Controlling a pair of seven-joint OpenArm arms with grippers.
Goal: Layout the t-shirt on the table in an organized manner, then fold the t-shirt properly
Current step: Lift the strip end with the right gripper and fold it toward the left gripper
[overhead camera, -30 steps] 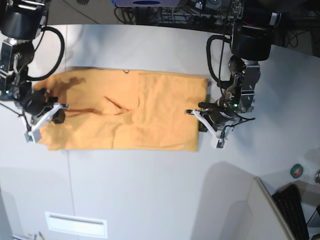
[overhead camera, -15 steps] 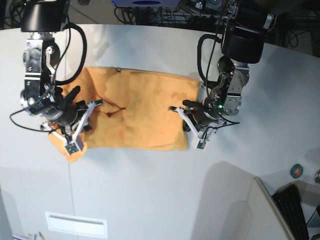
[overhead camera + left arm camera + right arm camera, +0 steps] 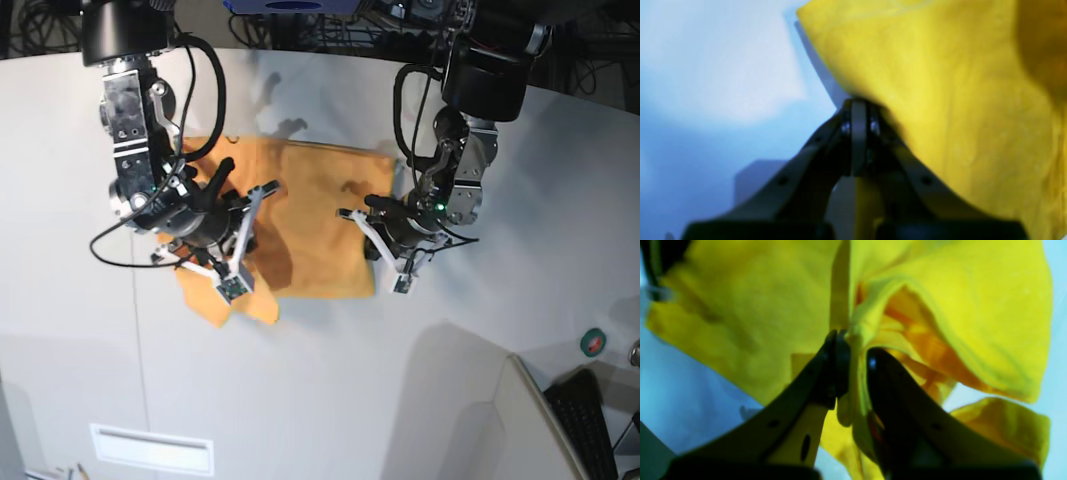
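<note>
Above the table (image 3: 320, 380), both arms angle inward; end effectors pinch the t-shirt (image 3: 310, 220).

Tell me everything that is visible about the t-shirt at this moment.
The t-shirt is orange-yellow soft cloth, partly folded, lying on the white table. No print shows. The right gripper is shut on a bunched fold and lifts that end over the rest; a corner hangs below it. The left gripper is shut on the opposite edge.
</note>
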